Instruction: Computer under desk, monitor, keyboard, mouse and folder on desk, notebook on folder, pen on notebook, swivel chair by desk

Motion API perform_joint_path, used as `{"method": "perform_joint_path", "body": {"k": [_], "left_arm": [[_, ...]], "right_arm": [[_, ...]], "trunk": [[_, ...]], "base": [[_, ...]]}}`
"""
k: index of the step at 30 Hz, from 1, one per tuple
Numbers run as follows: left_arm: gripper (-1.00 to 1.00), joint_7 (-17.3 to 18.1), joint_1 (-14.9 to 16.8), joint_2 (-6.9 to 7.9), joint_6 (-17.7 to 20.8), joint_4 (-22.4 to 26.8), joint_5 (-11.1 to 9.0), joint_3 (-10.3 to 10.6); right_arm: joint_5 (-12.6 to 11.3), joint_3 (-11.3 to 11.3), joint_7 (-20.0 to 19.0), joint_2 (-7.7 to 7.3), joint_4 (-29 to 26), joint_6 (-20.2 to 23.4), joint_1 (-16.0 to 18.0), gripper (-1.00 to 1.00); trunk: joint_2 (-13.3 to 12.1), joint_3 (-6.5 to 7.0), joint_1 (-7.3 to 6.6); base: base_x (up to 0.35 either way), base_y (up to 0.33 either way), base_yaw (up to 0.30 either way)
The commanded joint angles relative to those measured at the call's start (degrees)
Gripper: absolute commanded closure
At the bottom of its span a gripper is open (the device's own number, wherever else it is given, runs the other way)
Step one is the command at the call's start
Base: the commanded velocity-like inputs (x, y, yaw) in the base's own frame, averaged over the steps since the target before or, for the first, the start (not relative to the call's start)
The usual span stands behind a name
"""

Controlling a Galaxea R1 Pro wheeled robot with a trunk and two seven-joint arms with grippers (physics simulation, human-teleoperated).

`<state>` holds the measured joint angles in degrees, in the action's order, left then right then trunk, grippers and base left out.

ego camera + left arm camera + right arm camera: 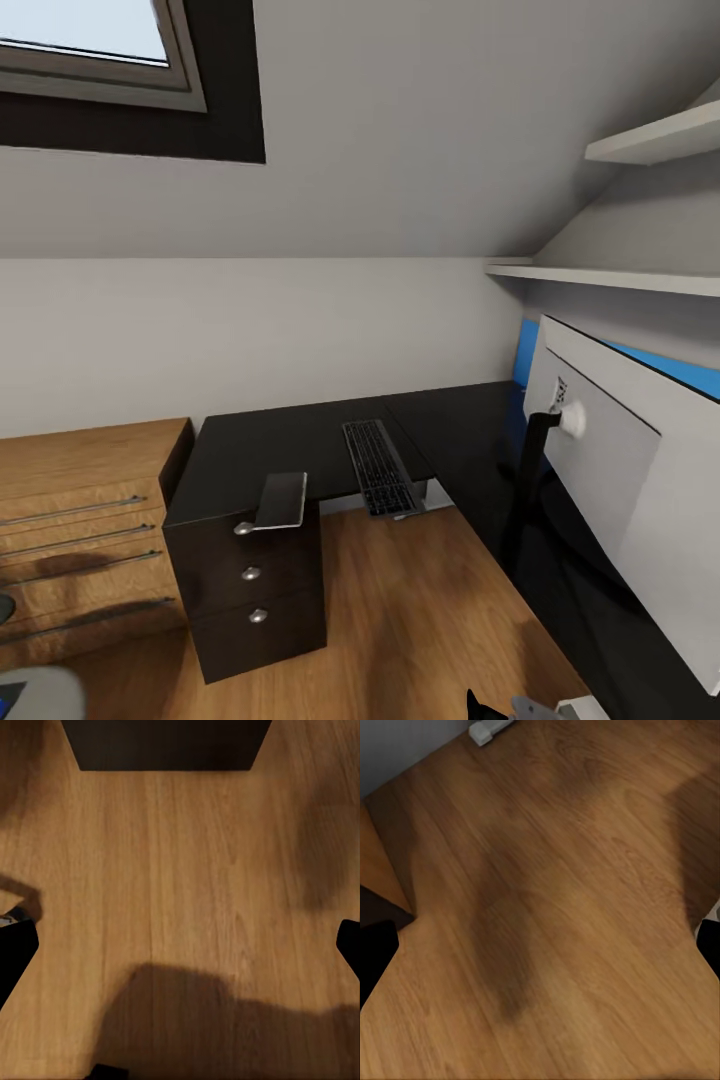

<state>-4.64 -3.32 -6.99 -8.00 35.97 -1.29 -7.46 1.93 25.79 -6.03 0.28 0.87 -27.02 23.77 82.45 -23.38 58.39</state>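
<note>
The L-shaped black desk [270,440] stands against the wall ahead, with three silver-knobbed drawers [252,574] under its left end. The black keyboard [378,466] lies on it, its near end sticking out over the front edge. On the desk's right wing stands the monitor [625,490], seen from its pale grey back, on a slim black stand [530,470]. My left gripper [180,945] is open over bare wood floor, its black fingertips [15,952] wide apart. My right gripper [540,945] is open over the floor too.
A flat grey rectangular thing [281,499] lies on the desk corner above the drawers, overhanging the edge. A low light-wood cabinet [80,520] stands left of the desk. White shelves [640,140] hang at upper right. Wood floor [400,600] lies between the desk's wings.
</note>
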Motion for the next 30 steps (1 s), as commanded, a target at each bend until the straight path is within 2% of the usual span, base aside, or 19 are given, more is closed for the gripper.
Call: {"method": "perform_joint_path", "body": {"k": [1,12,23,30], "left_arm": [[-1.00,-0.02,-0.02,-0.04,-0.09,0.04,-0.13,-0.13],[-1.00,-0.02,-0.02,-0.04,-0.17,-0.10,-0.20,-0.18],[-1.00,-0.02,-0.02,-0.04,-0.18,-0.11,-0.21,-0.18],[-1.00,-0.02,-0.02,-0.04,-0.18,-0.11,-0.21,-0.19]], "right_arm": [[0.18,0.49,-0.28,0.01,0.09,-0.22,0.05,-1.00],[0.18,0.49,-0.28,0.38,0.09,-0.22,0.05,-1.00],[0.18,0.49,-0.24,0.51,0.09,-0.16,0.05,-1.00],[0.18,0.49,-0.27,0.51,0.09,-0.16,0.05,-1.00]], "trunk": [[0.03,-0.05,0.01],[0.03,-0.05,0.01],[0.03,-0.05,0.01],[0.03,-0.05,0.01]], "base": [[0.021,0.000,-0.055],[0.005,0.000,-0.150],[0.015,0.005,-0.022],[0.197,0.079,-0.002]]}}
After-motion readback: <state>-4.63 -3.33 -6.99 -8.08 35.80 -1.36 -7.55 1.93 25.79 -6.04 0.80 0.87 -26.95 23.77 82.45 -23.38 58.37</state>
